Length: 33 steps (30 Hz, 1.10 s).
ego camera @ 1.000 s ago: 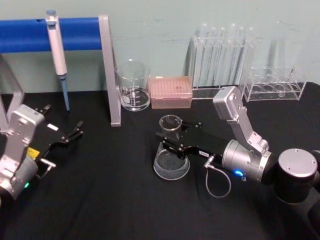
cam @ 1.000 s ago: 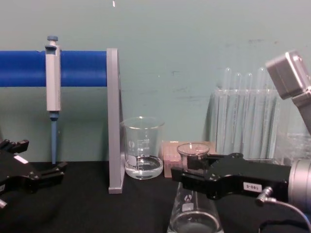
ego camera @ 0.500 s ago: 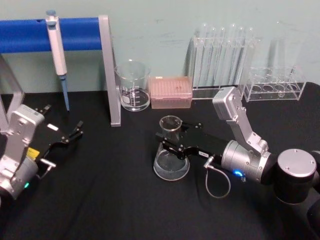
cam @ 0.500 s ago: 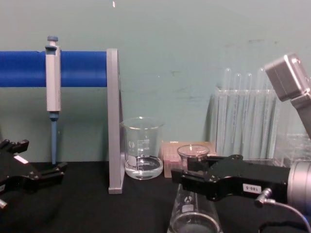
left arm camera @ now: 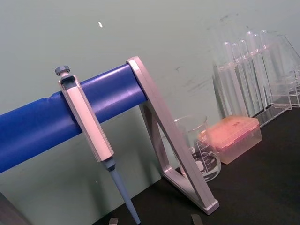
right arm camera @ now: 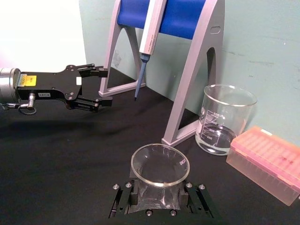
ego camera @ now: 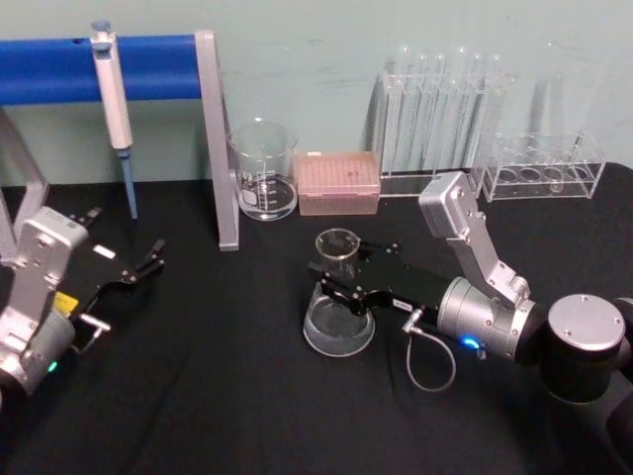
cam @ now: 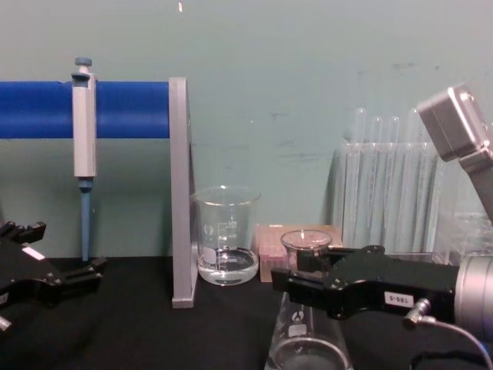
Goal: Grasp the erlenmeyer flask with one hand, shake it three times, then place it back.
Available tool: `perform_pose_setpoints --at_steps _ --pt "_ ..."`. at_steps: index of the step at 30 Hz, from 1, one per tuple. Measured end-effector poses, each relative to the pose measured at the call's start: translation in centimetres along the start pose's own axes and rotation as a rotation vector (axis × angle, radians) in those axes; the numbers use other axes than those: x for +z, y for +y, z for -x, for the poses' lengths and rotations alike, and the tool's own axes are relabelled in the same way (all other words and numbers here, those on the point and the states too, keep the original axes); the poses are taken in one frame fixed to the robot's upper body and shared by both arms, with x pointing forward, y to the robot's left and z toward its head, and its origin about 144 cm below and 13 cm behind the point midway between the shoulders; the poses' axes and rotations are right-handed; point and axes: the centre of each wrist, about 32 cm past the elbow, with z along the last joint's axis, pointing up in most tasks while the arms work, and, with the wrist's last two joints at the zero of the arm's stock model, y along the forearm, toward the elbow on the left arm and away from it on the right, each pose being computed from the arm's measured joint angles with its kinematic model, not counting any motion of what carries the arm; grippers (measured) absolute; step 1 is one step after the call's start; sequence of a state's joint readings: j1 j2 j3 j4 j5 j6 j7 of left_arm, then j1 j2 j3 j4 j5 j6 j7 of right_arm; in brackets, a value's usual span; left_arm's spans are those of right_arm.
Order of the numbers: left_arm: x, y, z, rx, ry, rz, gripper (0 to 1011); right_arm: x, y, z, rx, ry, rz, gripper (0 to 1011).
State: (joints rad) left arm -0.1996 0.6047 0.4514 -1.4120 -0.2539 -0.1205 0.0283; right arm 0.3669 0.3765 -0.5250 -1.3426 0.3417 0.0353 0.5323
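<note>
**Gripping the flask by its neck, base on the table**

Reaching in from the right, the black right gripper with flat jaws and a silver-grey wrist (ego camera: 341, 280) has its jaws set on either side of the narrow neck of the clear glass conical erlenmeyer flask (ego camera: 339, 315), and they look clamped on it just below the flared lip. The flask stands upright near the middle of the black table (ego camera: 218, 396), its wide base apparently resting on the cloth. From the right wrist view the flask's round mouth (right arm camera: 160, 164) sits centred between the fingers (right arm camera: 124, 199).

Farther back stand a straight-sided glass beaker (ego camera: 263, 169) and a pink tip box (ego camera: 339, 182), with a rack of tall test tubes (ego camera: 441, 124) to the right. The black left gripper (ego camera: 138, 269) hangs parked at the left, jaws apart, near the blue-barred pipette stand (ego camera: 109, 67).

In my judgement the flask has just been set back. The next move calls for opening the jaws to let go of the neck.
</note>
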Motion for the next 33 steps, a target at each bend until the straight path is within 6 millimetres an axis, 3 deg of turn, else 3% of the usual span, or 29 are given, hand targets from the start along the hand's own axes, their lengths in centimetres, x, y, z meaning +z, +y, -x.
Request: perform_pose_setpoints --at_steps 6,12,23,33 --pt "0.00 0.00 0.00 0.000 0.000 0.000 1001 -0.07 -0.03 0.01 0.000 0.001 0.005 489" --pt "0.00 0.00 0.00 0.000 0.000 0.000 1001 -0.06 -0.01 0.02 0.001 0.002 0.005 717" --pt "0.00 0.00 0.00 0.000 0.000 0.000 1001 -0.05 -0.02 0.01 0.002 0.003 0.003 1003" --pt "0.00 0.00 0.00 0.000 0.000 0.000 1001 -0.04 -0.06 0.02 0.004 0.004 0.001 1002"
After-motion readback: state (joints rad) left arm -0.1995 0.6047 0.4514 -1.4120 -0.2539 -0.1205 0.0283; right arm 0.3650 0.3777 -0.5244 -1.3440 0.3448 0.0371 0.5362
